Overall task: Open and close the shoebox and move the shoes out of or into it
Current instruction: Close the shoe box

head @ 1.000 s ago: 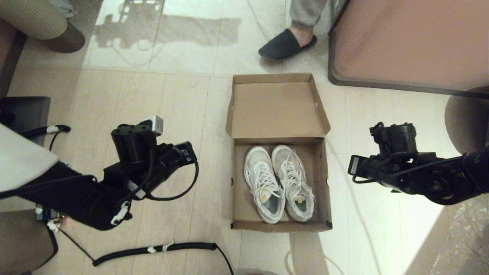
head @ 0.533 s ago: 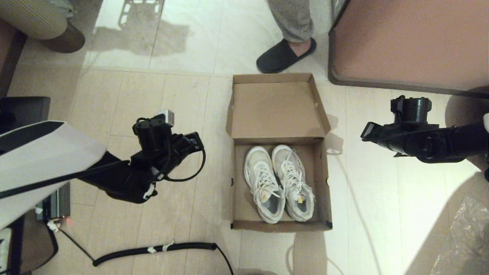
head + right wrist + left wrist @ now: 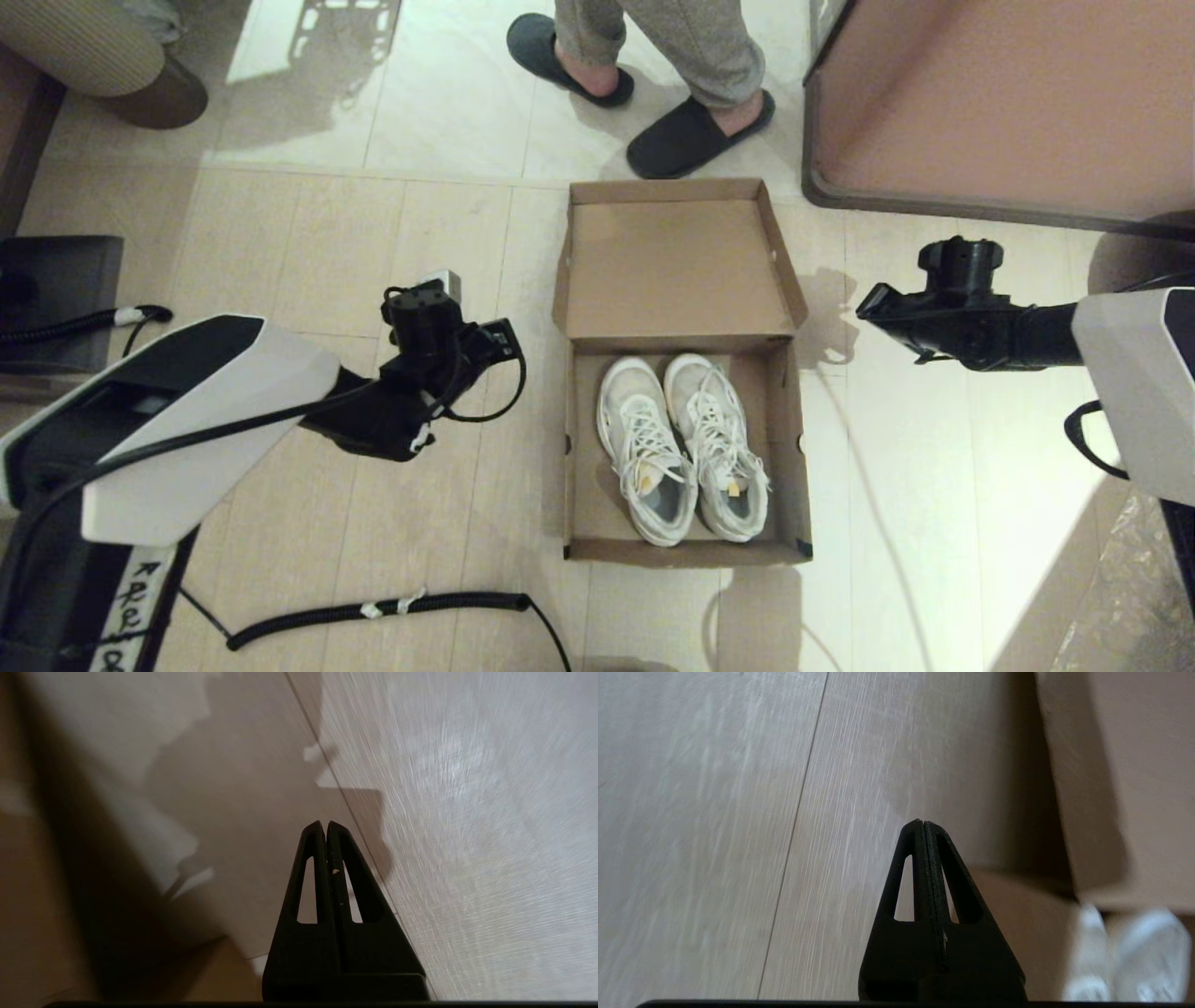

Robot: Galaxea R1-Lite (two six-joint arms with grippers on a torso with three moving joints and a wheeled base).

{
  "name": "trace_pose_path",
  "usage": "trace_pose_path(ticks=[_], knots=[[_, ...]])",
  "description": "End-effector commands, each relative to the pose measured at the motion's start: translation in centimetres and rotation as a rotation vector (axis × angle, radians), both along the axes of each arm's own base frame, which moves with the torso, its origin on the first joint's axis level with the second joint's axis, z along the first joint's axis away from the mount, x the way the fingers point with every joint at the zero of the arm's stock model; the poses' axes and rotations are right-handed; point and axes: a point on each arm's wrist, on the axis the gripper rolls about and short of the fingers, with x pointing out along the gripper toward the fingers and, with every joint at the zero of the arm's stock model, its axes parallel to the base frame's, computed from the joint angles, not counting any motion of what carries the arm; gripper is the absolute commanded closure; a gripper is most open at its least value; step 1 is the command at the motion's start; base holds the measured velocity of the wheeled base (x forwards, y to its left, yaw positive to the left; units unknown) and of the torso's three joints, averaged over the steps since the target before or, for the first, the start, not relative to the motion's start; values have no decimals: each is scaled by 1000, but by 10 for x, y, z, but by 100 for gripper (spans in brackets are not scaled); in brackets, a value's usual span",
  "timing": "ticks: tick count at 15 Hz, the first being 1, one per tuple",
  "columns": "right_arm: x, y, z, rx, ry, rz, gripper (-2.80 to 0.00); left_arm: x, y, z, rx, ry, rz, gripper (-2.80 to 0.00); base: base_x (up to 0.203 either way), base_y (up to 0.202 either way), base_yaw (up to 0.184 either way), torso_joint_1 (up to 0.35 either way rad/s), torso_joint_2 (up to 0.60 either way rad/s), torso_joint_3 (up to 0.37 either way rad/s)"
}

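The brown cardboard shoebox [image 3: 586, 504] stands open on the floor, its hinged lid [image 3: 677, 271] laid back on the far side. Both white sneakers [image 3: 681, 448] lie side by side inside, toes toward the lid. My left gripper [image 3: 420, 299] hovers over the floor left of the box, shut and empty; in the left wrist view the left gripper [image 3: 923, 823] is beside the lid wall [image 3: 1134, 788] and the sneakers [image 3: 1148, 956]. My right gripper [image 3: 962, 250] hangs right of the lid, shut and empty. The right gripper [image 3: 325, 825] is over bare floor, the box [image 3: 28, 882] off to one side.
A person in dark slippers [image 3: 691, 135] stands just beyond the lid. A brown furniture edge [image 3: 1008, 103] fills the far right. A coiled black cable [image 3: 373, 609] lies near the front left, and a dark block [image 3: 56, 280] sits at the far left.
Both arms have stretched forward, the left gripper nearing the box's left side and the right one moving in beside the lid. The person stepped in; a second slipper now shows.
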Motion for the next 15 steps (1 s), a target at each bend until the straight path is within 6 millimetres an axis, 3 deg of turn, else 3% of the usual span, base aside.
trace_pose_path(ticks=[1,6,9,12,15], knots=[[16,6,-43,74,23,-10,0,20,-9,-19,-1,1,3,0,0,0,0,0,0,0],[20,12,-48,207,-18,-37,0,42,-38,-31,-4,-25,12,0,0,0,0,0,0,0],[19,23,-33,322,-73,-41,0,40,-60,-35,10,-15,-6,0,0,0,0,0,0,0],[14,26,-9,421,-113,-26,0,40,-60,-33,13,-16,-3,0,0,0,0,0,0,0],[11,43,2,461,-108,62,0,39,-63,-34,14,-14,-8,0,0,0,0,0,0,0]])
